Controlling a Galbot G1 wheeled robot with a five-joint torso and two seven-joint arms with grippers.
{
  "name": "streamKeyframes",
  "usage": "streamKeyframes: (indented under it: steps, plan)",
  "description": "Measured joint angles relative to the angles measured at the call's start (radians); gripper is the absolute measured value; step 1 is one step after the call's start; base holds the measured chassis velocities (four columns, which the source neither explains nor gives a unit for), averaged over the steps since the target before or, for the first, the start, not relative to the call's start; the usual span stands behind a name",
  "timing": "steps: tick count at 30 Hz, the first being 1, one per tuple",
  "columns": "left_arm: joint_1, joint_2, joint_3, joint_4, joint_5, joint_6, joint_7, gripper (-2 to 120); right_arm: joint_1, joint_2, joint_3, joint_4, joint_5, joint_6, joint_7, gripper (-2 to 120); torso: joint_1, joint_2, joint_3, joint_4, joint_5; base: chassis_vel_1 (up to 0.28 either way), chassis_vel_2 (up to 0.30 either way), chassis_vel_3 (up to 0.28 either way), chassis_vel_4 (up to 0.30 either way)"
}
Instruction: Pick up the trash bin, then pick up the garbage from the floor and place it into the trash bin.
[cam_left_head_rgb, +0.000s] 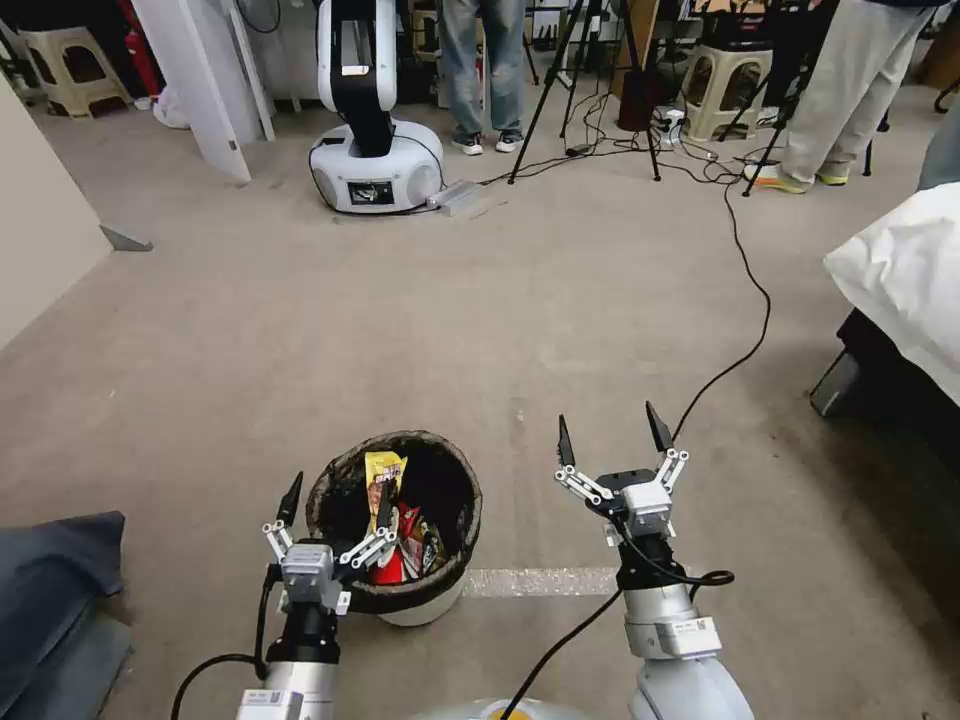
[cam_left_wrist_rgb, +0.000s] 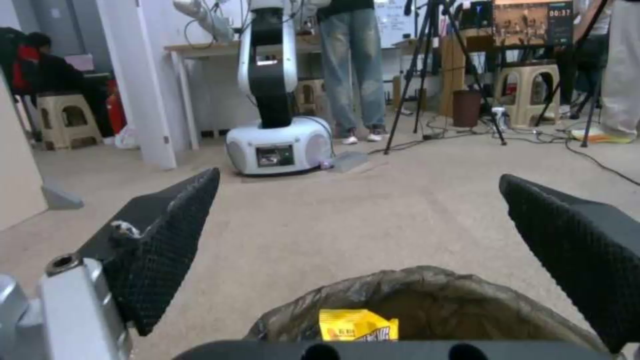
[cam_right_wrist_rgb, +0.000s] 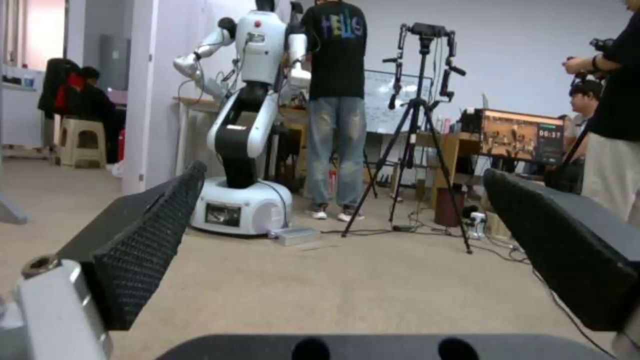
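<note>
Carpet (cam_left_head_rgb: 400, 330) | trash bin (cam_left_head_rgb: 455, 540) partly hidden by left gripper (cam_left_head_rgb: 338, 503) | wrappers (cam_left_head_rgb: 385, 478) inside

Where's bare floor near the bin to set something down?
Bare carpet lies ahead of the trash bin toward the white robot base, and beneath the open right gripper. Crowded: open left gripper at the rim, dark cloth left.

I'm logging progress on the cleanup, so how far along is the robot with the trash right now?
Wrappers, a yellow one and red ones, already sit inside the trash bin, which stands on the carpet. Nothing is in hand: the left pincer is open at the bin's near rim, and the right pincer is open over bare carpet beside it. No loose litter shows on the visible floor; the bin is not held.
</note>
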Motion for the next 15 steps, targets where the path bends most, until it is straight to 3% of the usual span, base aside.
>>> streamKeyframes:
  steps: [15]
  plan:
    - [-0.001,0.0,-0.001,0.0,-0.003,0.007,-0.002,100,0.0,-0.001,0.0,0.0,0.0,0.0,0.0,100,0.0,0.0,0.0,0.0,0.0,0.0,0.0,0.0,0.0]
